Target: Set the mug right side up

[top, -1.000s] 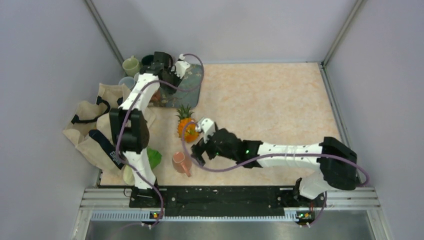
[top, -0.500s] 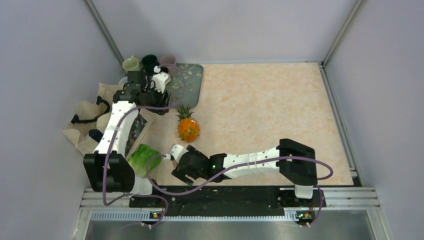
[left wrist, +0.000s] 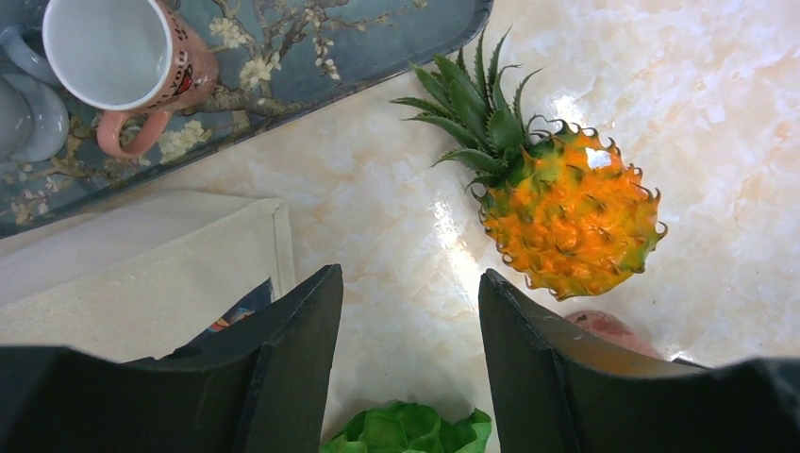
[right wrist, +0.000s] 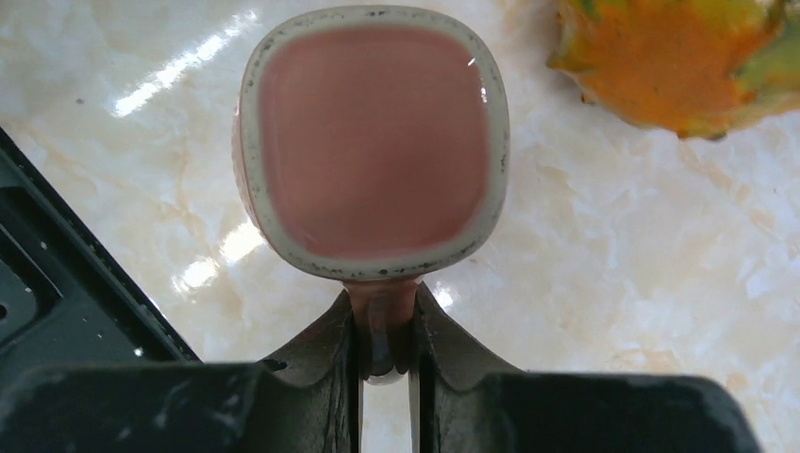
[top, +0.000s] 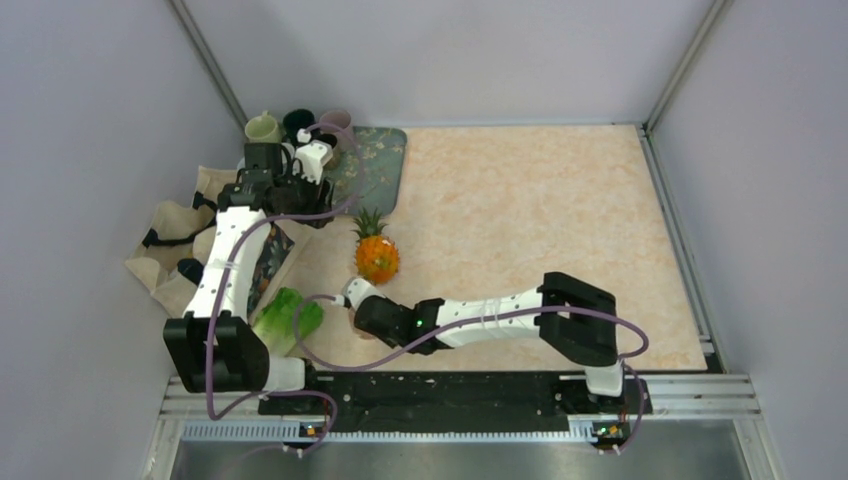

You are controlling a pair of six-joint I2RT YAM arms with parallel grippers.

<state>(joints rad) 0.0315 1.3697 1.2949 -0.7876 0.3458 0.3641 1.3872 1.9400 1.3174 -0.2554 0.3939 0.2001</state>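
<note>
A pink mug (right wrist: 373, 142) stands upside down on the marble table, its flat base with the pale unglazed ring facing up. My right gripper (right wrist: 382, 351) is shut on the mug's handle (right wrist: 382, 316), which sits between the two fingers. In the top view the right gripper (top: 362, 316) covers most of the mug, near the front edge and below the pineapple. A sliver of the mug (left wrist: 608, 328) shows in the left wrist view. My left gripper (left wrist: 410, 293) hangs open and holds nothing, high above the table by the bag.
A pineapple (top: 376, 255) lies just behind the mug. A leafy green lettuce (top: 290, 315) is to its left, beside a cream tote bag (top: 180, 250). The floral tray (left wrist: 377, 47) at the back left carries an upright pink mug (left wrist: 118, 57). The black base rail (right wrist: 57, 283) runs close by.
My right arm swung left and toward the front edge, came down on the mug and shut on its handle. My left gripper opened and drew back from the tray toward the bag.
</note>
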